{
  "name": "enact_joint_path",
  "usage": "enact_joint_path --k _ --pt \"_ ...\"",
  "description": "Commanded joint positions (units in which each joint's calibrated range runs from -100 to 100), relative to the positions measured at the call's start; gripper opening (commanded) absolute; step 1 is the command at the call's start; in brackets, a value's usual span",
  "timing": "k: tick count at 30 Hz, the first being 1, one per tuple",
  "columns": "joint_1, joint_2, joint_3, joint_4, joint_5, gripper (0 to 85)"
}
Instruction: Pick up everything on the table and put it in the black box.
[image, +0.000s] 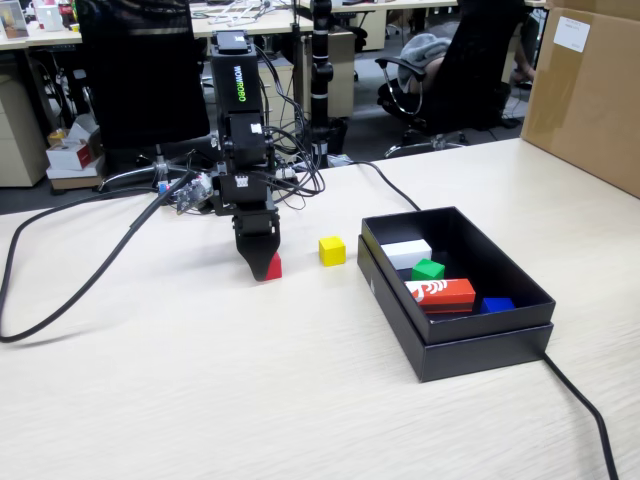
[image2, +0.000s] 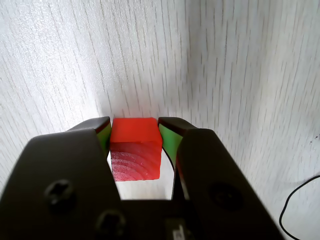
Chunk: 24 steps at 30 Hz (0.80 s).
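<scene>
Red cube (image2: 135, 148) sits on the table (image2: 225, 75), low centre of the wrist view, squarely between the gripper (image2: 136, 134) jaws, which press both sides; the black box (image: 520, 318) lies right in the fixed view.

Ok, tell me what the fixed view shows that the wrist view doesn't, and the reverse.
Only the fixed view shows the yellow cube on the table and the black box holding the green cube, a white block, an orange-red block and a blue piece. Only the wrist view shows the pincer from within: its jaws sit against both sides of the red cube. Both show the pincer, the red cube and the table.
</scene>
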Motion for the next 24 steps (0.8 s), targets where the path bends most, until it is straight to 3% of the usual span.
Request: enact_joint_path --k 1,9,11,17,24 --pt "-0.05 -0.22 1.94 0.49 0.54 9.3" --pt "-0.34 -0.91 2.66 -0.03 0.59 8.9" --pt "-0.49 -2.51 4.02 -1.15 0.59 3.9" --pt "0.1 -9.86 14.72 -10.74 0.98 3.5" --pt "5.08 -13.07 31.49 -13.59 2.69 3.5"
